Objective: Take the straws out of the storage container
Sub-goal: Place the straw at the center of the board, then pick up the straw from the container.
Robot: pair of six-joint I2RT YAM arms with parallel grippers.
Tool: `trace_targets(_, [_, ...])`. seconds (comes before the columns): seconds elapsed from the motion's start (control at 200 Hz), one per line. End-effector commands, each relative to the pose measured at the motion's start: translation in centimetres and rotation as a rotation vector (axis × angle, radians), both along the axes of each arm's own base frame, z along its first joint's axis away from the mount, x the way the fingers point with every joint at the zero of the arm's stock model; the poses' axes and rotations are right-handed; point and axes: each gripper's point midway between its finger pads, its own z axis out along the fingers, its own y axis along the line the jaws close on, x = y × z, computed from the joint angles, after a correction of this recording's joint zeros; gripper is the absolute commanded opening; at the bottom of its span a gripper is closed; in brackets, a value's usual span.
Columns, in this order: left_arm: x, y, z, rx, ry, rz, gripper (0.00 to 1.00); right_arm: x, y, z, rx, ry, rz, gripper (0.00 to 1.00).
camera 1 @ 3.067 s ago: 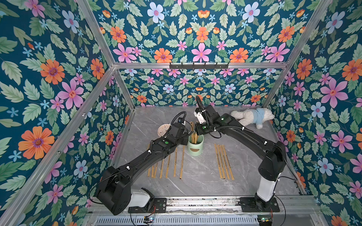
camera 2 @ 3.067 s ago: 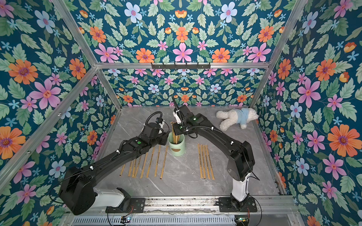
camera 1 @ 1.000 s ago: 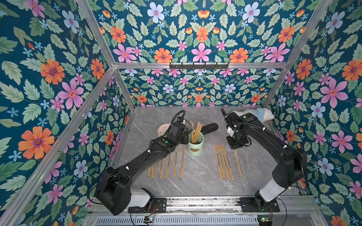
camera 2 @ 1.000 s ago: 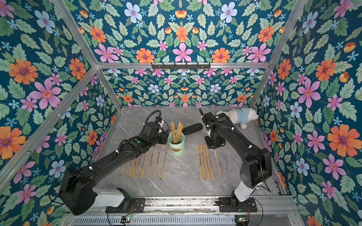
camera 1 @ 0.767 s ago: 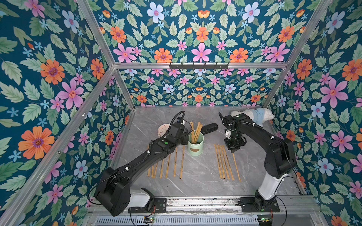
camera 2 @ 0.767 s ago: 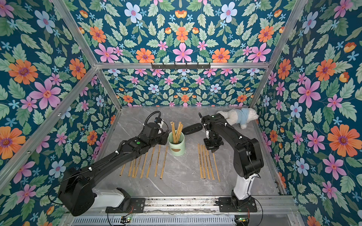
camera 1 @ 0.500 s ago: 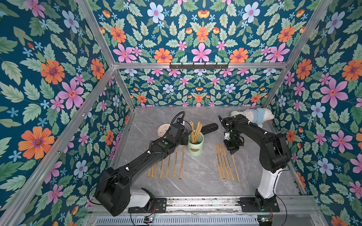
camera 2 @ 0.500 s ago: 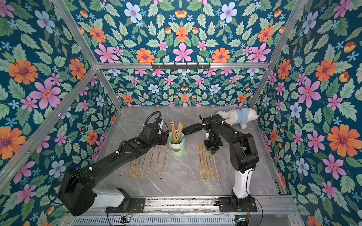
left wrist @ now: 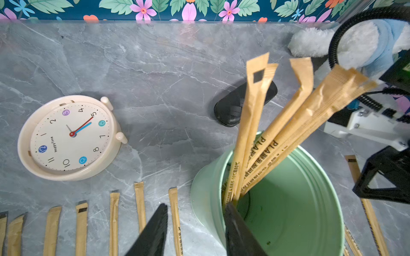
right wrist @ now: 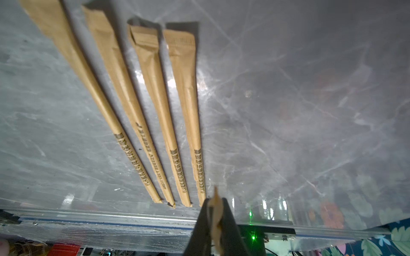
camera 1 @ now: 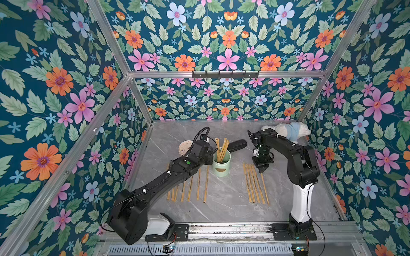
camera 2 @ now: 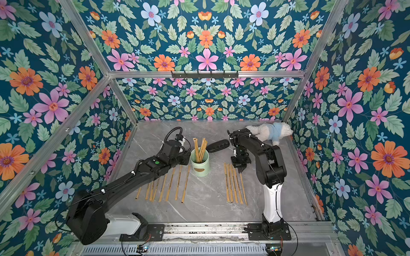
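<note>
The mint-green storage container (camera 1: 221, 167) (camera 2: 200, 168) stands mid-table with several straws (camera 1: 221, 148) (left wrist: 266, 133) leaning in it. My left gripper (left wrist: 196, 204) is open and straddles the container's wall, one finger inside and one outside, apart from the wall. Several more straws lie in a row (camera 1: 190, 188) left of the container, and several (camera 1: 251, 184) to its right. My right gripper (camera 1: 263, 170) (right wrist: 214, 200) points down at the far end of the right row. It is shut on the end of one straw (camera 1: 265, 188), which lies along the row's right edge.
A round cream clock (camera 1: 185, 147) (left wrist: 68, 137) lies behind my left wrist. A black oblong case (camera 1: 237, 145) lies behind the container. A white plush toy in blue (camera 1: 288, 130) sits in the back right corner. Floral walls close three sides of the table.
My right arm lifted a straw from the container, carried it right and lowered it beside the right-hand row. In the last second it folded in closer. The left arm stayed still.
</note>
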Motion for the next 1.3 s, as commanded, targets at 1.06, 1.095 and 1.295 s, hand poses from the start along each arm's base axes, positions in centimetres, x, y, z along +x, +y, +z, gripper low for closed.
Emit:
trace_targets(1.06, [0.4, -0.1, 1.0, -0.024, -0.022, 0.012, 0.44, 1.2, 5.7, 14.2, 0.238, -0.648, 0.043, 0.25])
trace_targets(1.095, [0.4, -0.2, 1.1, -0.026, -0.023, 0.012, 0.44, 1.1, 6.9, 15.4, 0.285, -0.694, 0.052, 0.26])
trace_targets(1.295, [0.5, 0.0, 1.7, -0.033, -0.033, 0.021, 0.45, 1.0, 12.7, 20.3, 0.498, -0.939, 0.134, 0.3])
